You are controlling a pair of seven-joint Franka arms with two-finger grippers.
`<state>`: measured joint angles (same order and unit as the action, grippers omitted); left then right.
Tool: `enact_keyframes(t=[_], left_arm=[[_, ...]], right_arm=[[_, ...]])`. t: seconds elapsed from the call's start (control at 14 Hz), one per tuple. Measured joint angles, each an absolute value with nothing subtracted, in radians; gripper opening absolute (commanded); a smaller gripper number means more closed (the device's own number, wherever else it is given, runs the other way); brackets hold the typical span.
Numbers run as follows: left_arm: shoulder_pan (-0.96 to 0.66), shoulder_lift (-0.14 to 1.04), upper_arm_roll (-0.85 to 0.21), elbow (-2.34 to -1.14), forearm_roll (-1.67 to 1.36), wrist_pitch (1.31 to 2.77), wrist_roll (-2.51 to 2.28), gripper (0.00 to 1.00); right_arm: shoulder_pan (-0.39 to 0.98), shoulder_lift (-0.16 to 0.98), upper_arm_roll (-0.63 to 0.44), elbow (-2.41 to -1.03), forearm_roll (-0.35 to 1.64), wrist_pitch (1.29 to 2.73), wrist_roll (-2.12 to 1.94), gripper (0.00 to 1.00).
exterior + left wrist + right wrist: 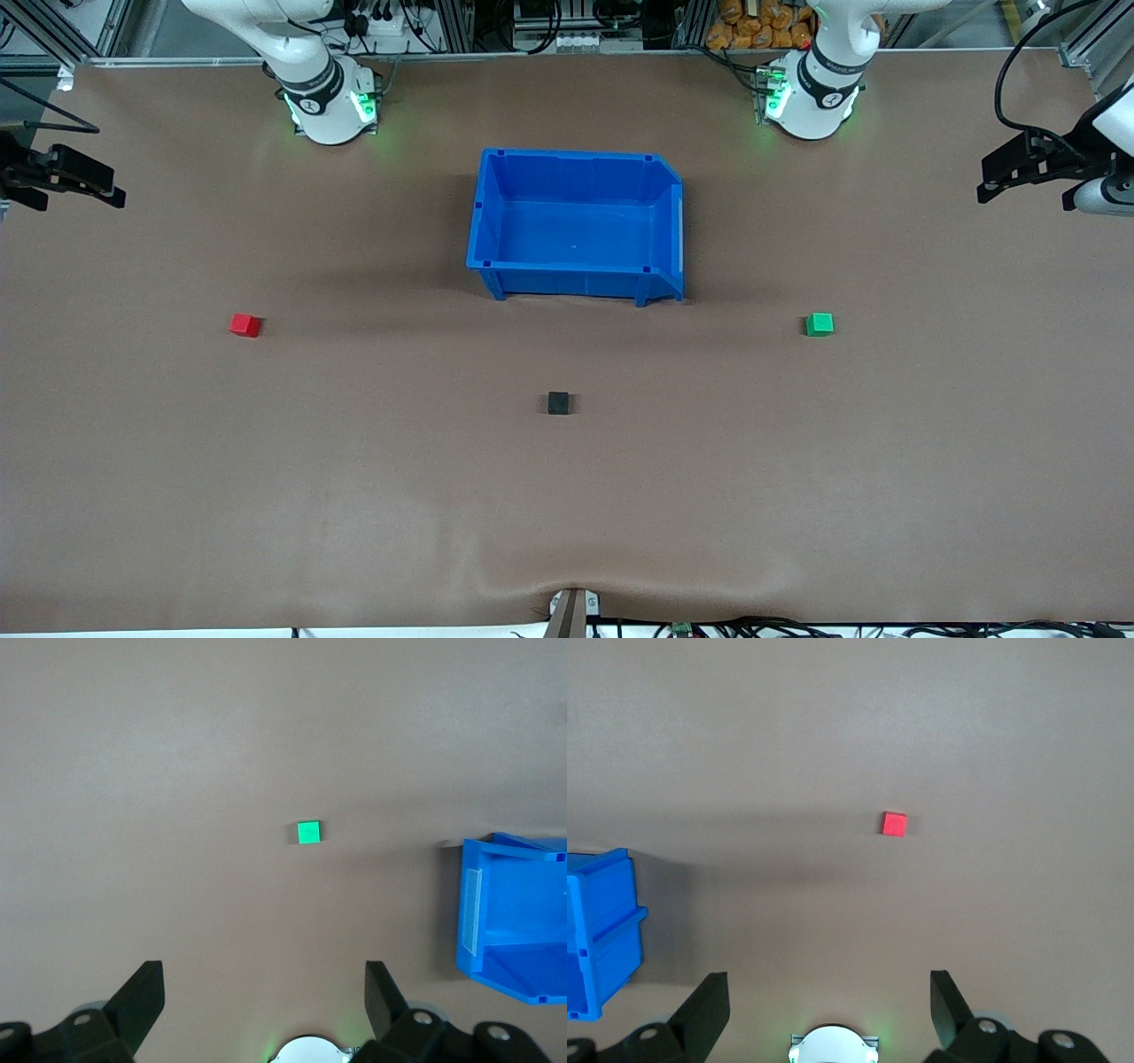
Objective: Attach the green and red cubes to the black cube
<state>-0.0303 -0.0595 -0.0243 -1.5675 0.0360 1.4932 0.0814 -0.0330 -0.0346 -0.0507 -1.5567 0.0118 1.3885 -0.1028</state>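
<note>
Three cubes: all are seen lying apart on the counter; nothing has been joined.
Black cube: set alone mid-counter, nearer the front camera than the blue bin.
Red cube: found toward the right arm's end, ungrasped.
Green cube: found toward the left arm's end, ungrasped.
Left gripper: held high over its end, fingers spread, empty.
Right gripper: likewise raised, spread, empty.
Remaining: both pickups and both attachments are judged outstanding.
</note>
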Motion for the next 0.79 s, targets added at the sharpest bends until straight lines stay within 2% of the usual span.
enact_keyframes(t=[0.43, 0.79], left_arm=[[-0.03, -0.055, -0.024, -1.567, 0.036, 1.495, 0.081, 1.0], [-0.037, -0.013, -0.029, -1.552, 0.036, 1.5, 0.082, 1.0]], right_arm=[[-0.033, -0.035, -0.052, -1.554, 0.012, 1.389, -0.103, 1.0], [-0.063, 0.0, -0.053, -1.485, 0.032, 1.363, -0.104, 1.0]])
